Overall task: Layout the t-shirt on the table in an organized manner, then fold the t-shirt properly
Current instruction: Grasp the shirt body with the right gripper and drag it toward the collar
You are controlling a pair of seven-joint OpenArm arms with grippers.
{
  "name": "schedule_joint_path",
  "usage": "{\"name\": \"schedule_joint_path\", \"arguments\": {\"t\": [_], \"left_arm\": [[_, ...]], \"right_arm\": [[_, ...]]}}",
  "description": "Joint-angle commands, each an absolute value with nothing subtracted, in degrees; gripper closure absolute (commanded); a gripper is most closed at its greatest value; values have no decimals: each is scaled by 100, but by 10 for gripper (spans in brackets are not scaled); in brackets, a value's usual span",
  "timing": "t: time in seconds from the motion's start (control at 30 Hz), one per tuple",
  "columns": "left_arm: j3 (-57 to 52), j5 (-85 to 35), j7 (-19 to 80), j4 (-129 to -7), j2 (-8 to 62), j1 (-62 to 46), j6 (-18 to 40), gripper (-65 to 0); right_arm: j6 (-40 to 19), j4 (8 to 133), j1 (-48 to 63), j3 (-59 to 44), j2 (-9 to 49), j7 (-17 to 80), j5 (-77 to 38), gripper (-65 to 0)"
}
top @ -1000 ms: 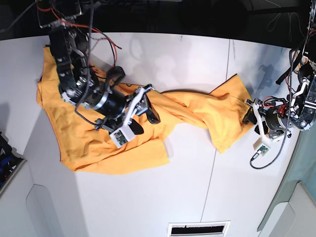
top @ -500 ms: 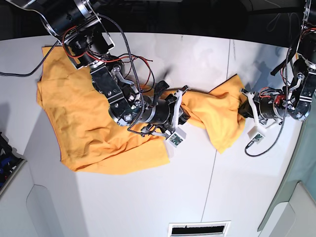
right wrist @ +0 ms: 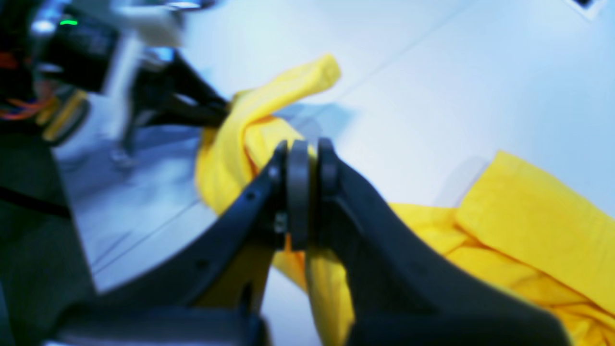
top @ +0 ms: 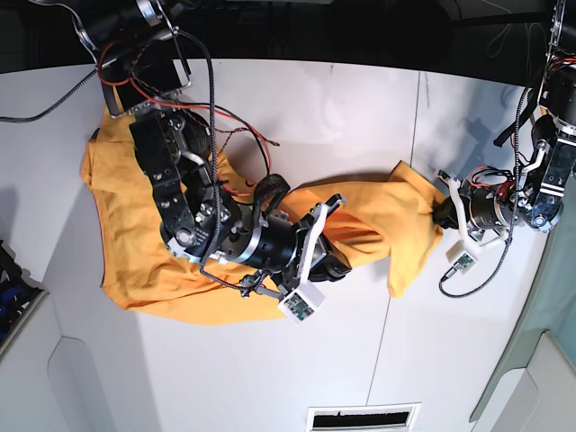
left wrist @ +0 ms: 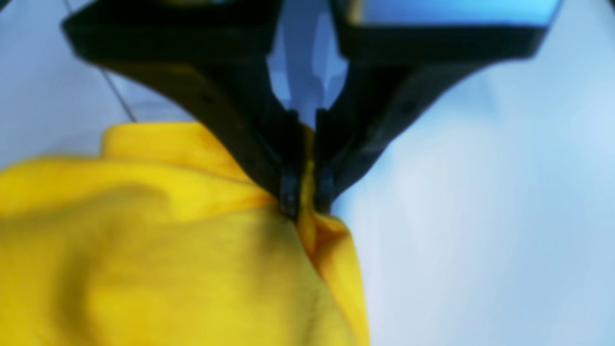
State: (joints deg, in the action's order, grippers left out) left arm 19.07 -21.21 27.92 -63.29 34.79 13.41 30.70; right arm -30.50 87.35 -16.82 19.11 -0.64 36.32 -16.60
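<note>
The t-shirt (top: 162,261) is stretched left to right across the worktop (top: 342,99), bunched at mid-length. The left gripper (left wrist: 305,202) is clamped on its right edge, the right gripper (right wrist: 298,192) on a fold near the middle. Bare worktop is seen near and far. The shirt's middle is hidden by the right arm (top: 180,207).

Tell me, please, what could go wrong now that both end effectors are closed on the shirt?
1. The left end effector pinches only a thin fold at the edge of the t-shirt, so the cloth may slip out under tension.
2. The right end effector grips a bunched middle part, so pulling may leave the twist in place instead of flattening the shirt on the table.
</note>
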Motion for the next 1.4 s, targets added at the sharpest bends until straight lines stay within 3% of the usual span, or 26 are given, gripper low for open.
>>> {"name": "schedule_joint_path", "arguments": {"t": [0.0,0.33,0.5,0.67,0.7,0.8,0.87,1.27,1.37], "left_arm": [[1863,-1942,2705,-6368,3603,1511,2842,0],[1863,-1411,2333,-6366,3605,2003,2167,0],[1863,-1431,2366,-6368,3605,2012,2145,0],[1863,-1435,2469,-6368,3605,1984,2261,0],[1863,-1450,2482,-6368,3603,1981,2351,0],[1863,-1640,2635,-6368,3605,1981,2383,0],[1863,-1695,2731,-6368,3605,1981,2383,0],[1863,-1695,2746,-6368,3605,1981,2383,0],[1863,-1695,2742,-6368,3603,1981,2381,0]], "right_arm": [[-3044,9045,-1723,1876,-58,3524,-1765,0],[-3264,10259,-54,1879,760,3627,-2410,0],[-3323,10390,676,1887,1127,3559,-2440,0],[-3232,10318,849,1887,1232,2805,-2134,0],[-3221,10296,812,1887,1221,2598,-2034,-17],[-3020,10239,602,1887,1041,2329,-1769,-236],[-2895,10073,340,1887,808,2331,-1448,-280],[-2845,6477,-1789,2274,-469,1715,-434,-275],[-2827,5861,-2032,2512,-596,1686,-292,-157]]}}
